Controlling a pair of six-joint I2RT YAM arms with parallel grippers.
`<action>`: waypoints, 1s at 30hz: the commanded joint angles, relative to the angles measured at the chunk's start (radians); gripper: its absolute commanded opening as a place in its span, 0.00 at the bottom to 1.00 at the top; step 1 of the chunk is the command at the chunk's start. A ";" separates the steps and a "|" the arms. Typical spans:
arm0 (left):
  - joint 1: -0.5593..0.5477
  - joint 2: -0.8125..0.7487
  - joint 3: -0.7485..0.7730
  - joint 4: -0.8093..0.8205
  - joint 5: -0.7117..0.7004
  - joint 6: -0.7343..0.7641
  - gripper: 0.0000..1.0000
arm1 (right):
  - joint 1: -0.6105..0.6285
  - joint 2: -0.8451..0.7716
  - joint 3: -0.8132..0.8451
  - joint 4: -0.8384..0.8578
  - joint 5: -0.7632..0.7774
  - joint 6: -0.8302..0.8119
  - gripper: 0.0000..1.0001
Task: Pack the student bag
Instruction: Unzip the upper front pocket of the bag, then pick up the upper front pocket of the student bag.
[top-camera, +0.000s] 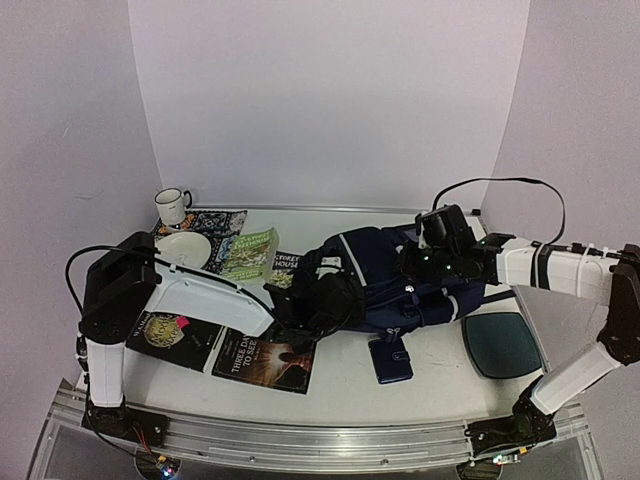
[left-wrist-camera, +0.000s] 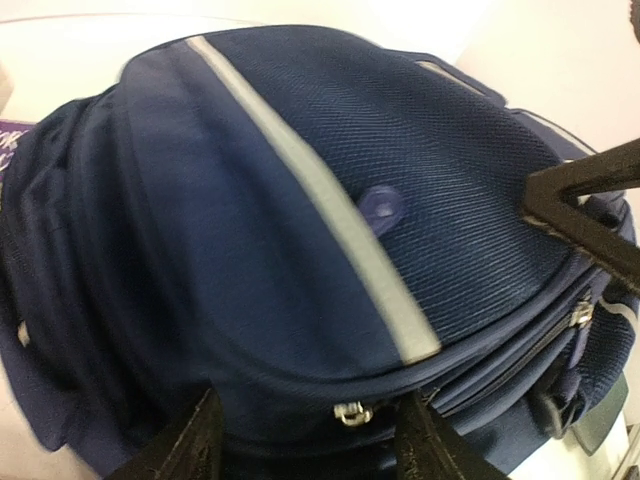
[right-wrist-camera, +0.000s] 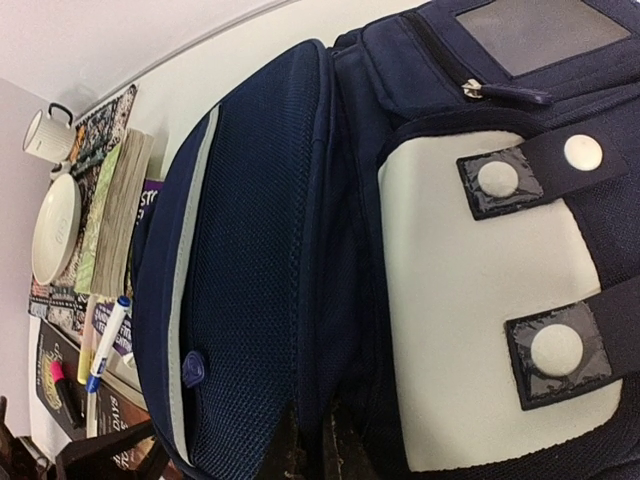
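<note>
The student bag (top-camera: 400, 285) lies on its side mid-table, navy with pale stripes and a white front patch (right-wrist-camera: 480, 300). My left gripper (top-camera: 308, 312) is at the bag's left end. In the left wrist view its fingers (left-wrist-camera: 190, 445) stand apart astride the bag's zipped edge, with a metal zip pull (left-wrist-camera: 350, 412) between them. My right gripper (top-camera: 432, 262) rests on top of the bag. In the right wrist view its fingertips (right-wrist-camera: 300, 455) are pressed together on a thin fold of the bag's fabric (right-wrist-camera: 322, 440) beside the mesh panel (right-wrist-camera: 250, 300).
A mug (top-camera: 172, 205), a plate (top-camera: 183, 250) and a green book (top-camera: 250, 252) sit at the back left. Two dark books (top-camera: 265, 360) lie front left. A small navy wallet (top-camera: 390, 360) and a dark teal pad (top-camera: 500, 343) lie in front. Pens (right-wrist-camera: 105, 340) lie beside the bag.
</note>
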 joint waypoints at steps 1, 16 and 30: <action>0.029 -0.092 -0.077 -0.081 -0.116 -0.031 0.55 | 0.003 -0.018 0.085 0.063 -0.058 -0.089 0.00; 0.029 -0.216 -0.104 -0.097 0.076 0.021 0.61 | -0.005 0.027 0.110 0.061 -0.168 -0.098 0.00; 0.043 -0.283 -0.238 0.066 0.263 0.481 0.68 | -0.004 0.033 0.114 0.061 -0.222 -0.116 0.00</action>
